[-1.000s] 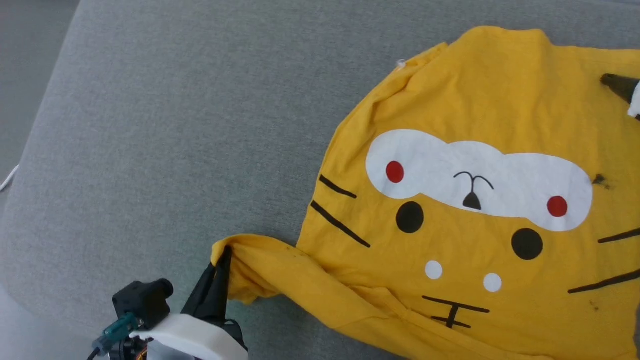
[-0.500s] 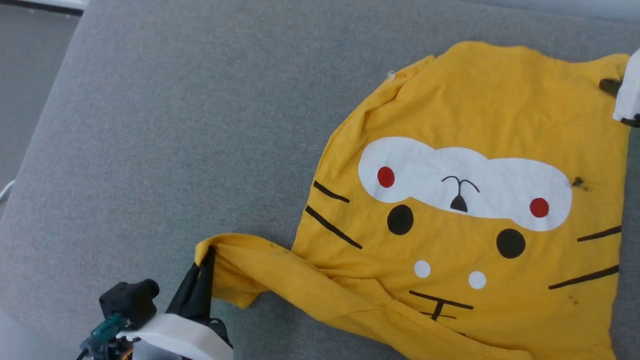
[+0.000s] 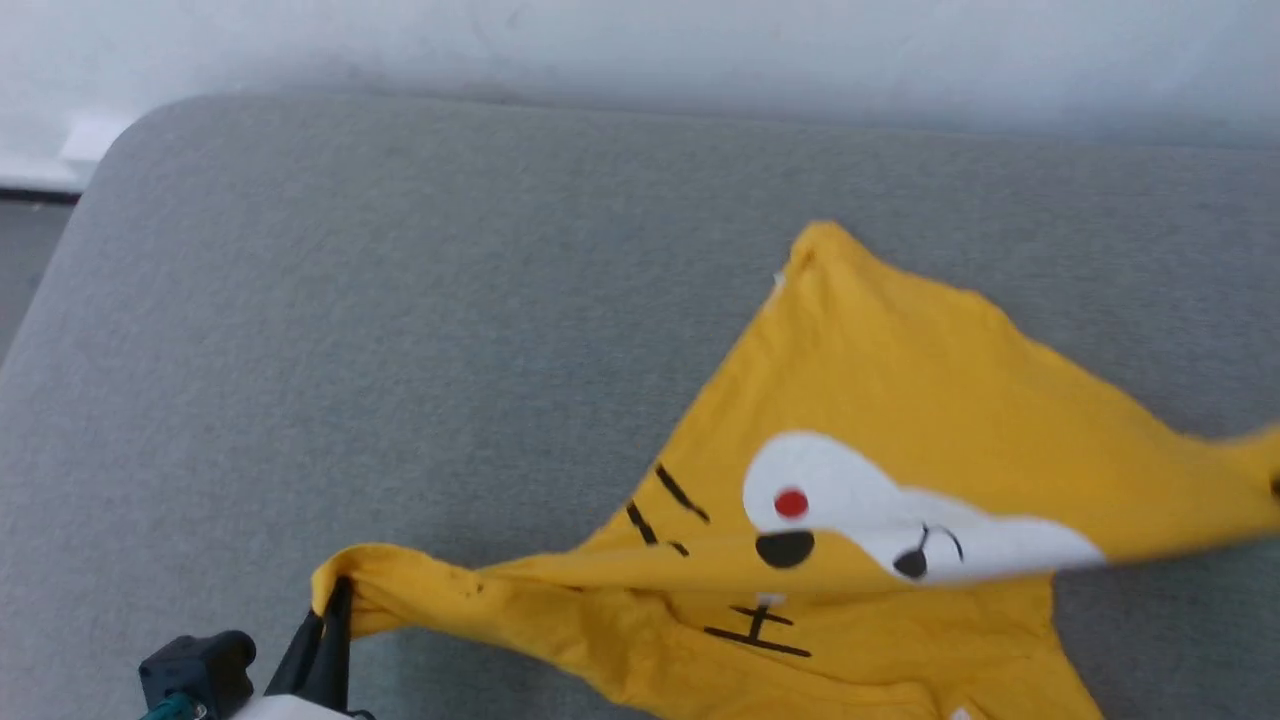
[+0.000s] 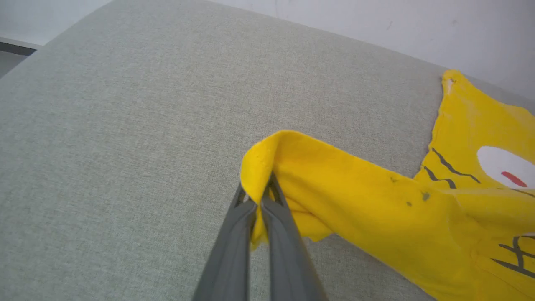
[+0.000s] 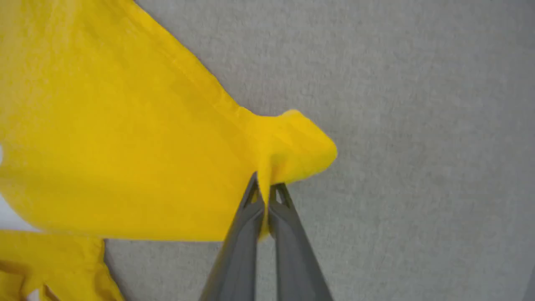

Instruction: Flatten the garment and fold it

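Since a second ago, right gripper [image 5: 265, 194] has clamped onto the garment [image 3: 900, 400] at its right corner and lifted it. Left gripper [image 4: 259, 193] pinches the near-left end. Shirt stretched between them, half off grey cushion [image 3: 400, 300]. Flattening step. Next, I'd say: pull taut, lay flat.

Right end effector [image 5: 264, 190] now clamped on garment [image 3: 900, 380]; cloth lifted, stretched taut.

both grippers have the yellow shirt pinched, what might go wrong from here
The left gripper and right gripper each pinch just a small bunch at an edge of the garment, so a hard pull may slip it free. The face print is doubled over on itself; laid down like this, it would likely crease.
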Motion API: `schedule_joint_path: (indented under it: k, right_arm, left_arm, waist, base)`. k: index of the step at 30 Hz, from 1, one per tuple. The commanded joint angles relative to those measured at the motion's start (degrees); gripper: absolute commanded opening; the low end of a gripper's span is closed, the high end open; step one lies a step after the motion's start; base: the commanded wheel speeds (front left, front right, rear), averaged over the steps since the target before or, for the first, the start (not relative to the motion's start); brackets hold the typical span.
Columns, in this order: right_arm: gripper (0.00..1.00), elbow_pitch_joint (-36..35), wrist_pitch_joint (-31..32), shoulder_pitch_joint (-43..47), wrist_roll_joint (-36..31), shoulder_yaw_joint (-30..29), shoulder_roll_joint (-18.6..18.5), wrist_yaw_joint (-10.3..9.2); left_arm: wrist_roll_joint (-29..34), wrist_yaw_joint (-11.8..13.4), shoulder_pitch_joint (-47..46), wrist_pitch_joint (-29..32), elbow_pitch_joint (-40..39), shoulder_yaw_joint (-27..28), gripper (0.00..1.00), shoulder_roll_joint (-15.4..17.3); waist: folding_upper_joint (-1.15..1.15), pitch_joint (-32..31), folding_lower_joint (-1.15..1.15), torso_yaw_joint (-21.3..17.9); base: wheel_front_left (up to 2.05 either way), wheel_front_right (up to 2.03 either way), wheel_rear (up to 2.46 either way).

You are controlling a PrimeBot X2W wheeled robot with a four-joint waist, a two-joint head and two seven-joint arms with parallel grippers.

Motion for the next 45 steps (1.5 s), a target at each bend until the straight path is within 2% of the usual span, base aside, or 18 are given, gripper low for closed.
schedule_joint_path:
  k: [1,5,9,12,13,14,18,22,25,28,31,35,42,45]
  right_arm:
    - [0.00,-1.3,0.3,3.6,0.1,-1.5,0.1,-0.05]
    - [0.00,-5.6,1.5,19.2,-0.7,-9.2,4.3,-0.05]
    - [0.00,-8.9,2.1,31.3,-0.8,-16.6,12.3,-0.05]
    - [0.02,-11.1,2.1,36.2,-1.3,-20.1,18.0,-0.05]
    - [0.49,-11.8,1.9,37.0,-1.3,-20.9,19.7,-0.05]
    - [1.00,-12.6,1.4,37.3,-1.3,-21.6,21.2,-0.05]
    - [1.00,-16.0,-3.5,34.8,-0.6,-23.0,25.0,-0.05]
    - [1.00,-16.0,-13.7,26.4,-4.6,-20.9,23.2,-0.05]
    - [1.00,-12.3,-20.0,18.1,-6.4,-15.1,21.7,-0.05]
    - [1.00,-6.7,-23.3,10.2,-7.6,-6.3,20.2,-0.05]
    - [1.00,-1.1,-23.7,3.7,-7.2,2.2,19.4,-0.05]
    - [1.00,5.5,-22.9,-4.1,-5.8,10.5,18.9,-0.05]
    - [1.00,16.2,-20.5,-14.3,-4.2,20.5,18.7,-0.05]
    - [1.00,20.2,-15.8,-16.0,-2.2,24.6,18.9,-0.05]
  left_arm:
    - [0.6,0.5,0.8,0.2,-0.4,0.5,0.00,0.4]
    - [0.4,1.2,1.8,0.9,-1.1,1.0,0.00,1.0]
    - [0.3,1.7,2.3,1.2,-1.4,1.2,0.00,1.1]
    - [0.1,2.0,2.8,1.3,-1.6,1.5,0.00,1.2]
    - [0.0,2.0,2.8,1.3,-1.7,1.5,0.00,1.2]
    - [-0.1,2.1,2.8,1.4,-1.7,1.6,0.00,1.2]
    - [-0.3,2.4,2.6,1.5,-1.9,1.8,0.00,1.2]
    - [-0.4,3.1,2.6,1.6,-2.6,2.3,0.00,1.2]
    - [-0.4,3.0,1.5,1.9,-3.1,2.0,0.00,1.1]
    - [-0.2,2.8,0.2,2.1,-3.3,1.3,0.00,1.0]
    - [-0.1,2.3,-1.3,2.3,-3.2,0.5,0.00,0.8]
    - [-0.1,2.0,-3.2,2.1,-2.8,-0.3,0.00,0.3]
    - [-0.5,1.2,-5.5,1.6,-1.2,-1.6,0.00,-1.0]
    - [-0.8,0.8,-6.1,1.2,-0.4,-1.9,0.00,-1.3]
  waist:
    - [0.00,-4.4,0.01,-5.7]
    - [0.00,-4.9,0.01,-7.9]
    - [0.00,-5.1,0.01,-9.3]
    - [0.00,-4.6,0.01,-10.3]
    - [0.00,-4.4,0.01,-10.6]
    - [0.00,-4.2,0.01,-10.9]
    - [0.00,-3.5,0.01,-11.9]
    - [0.00,-2.3,0.01,-13.0]
    - [0.00,-1.3,0.01,-13.0]
    - [0.00,-0.3,0.01,-12.4]
    - [0.00,0.6,0.01,-11.1]
    - [0.00,1.8,0.01,-9.3]
    - [0.00,3.3,0.01,-6.9]
    - [0.00,3.3,0.01,-6.3]
  base:
    - [0.00,0.00,0.00]
    - [0.00,0.00,0.00]
    - [0.00,0.00,0.00]
    - [0.00,0.00,0.00]
    - [0.00,0.00,0.00]
    - [0.00,0.00,0.00]
    - [0.00,0.00,0.00]
    - [0.00,0.00,0.00]
    - [0.00,0.00,0.00]
    - [0.00,0.00,0.00]
    - [0.00,0.00,0.00]
    - [0.00,0.00,0.00]
    - [0.00,0.00,0.00]
    - [0.00,0.00,0.00]
